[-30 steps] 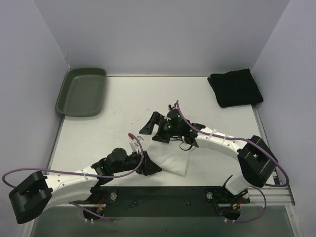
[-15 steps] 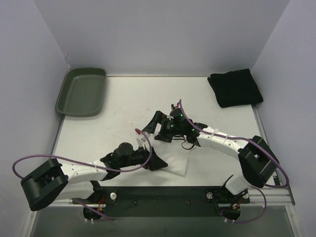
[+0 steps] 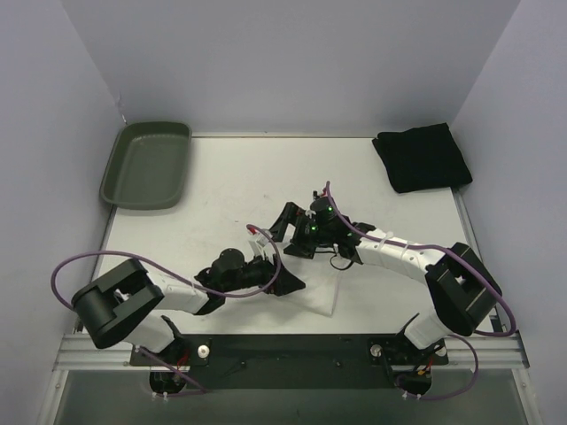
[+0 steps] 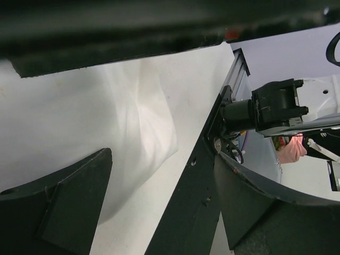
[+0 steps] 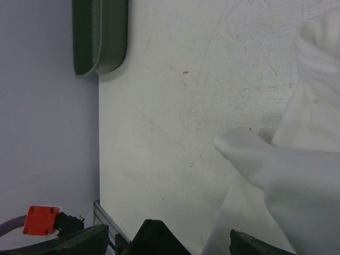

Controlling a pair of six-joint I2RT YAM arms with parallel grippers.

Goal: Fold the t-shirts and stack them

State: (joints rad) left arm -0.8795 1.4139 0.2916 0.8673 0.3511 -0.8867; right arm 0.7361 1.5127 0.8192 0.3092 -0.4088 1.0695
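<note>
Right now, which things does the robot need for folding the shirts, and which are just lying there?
For the job:
- white t-shirt, rumpled, near the arms
- black t-shirt, folded, far right corner
- left claw and right claw, both open by the white one

Just lying about:
- dark green tray, far left corner

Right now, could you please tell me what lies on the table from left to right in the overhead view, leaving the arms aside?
The dark green tray, then the white t-shirt, then the black t-shirt.
</note>
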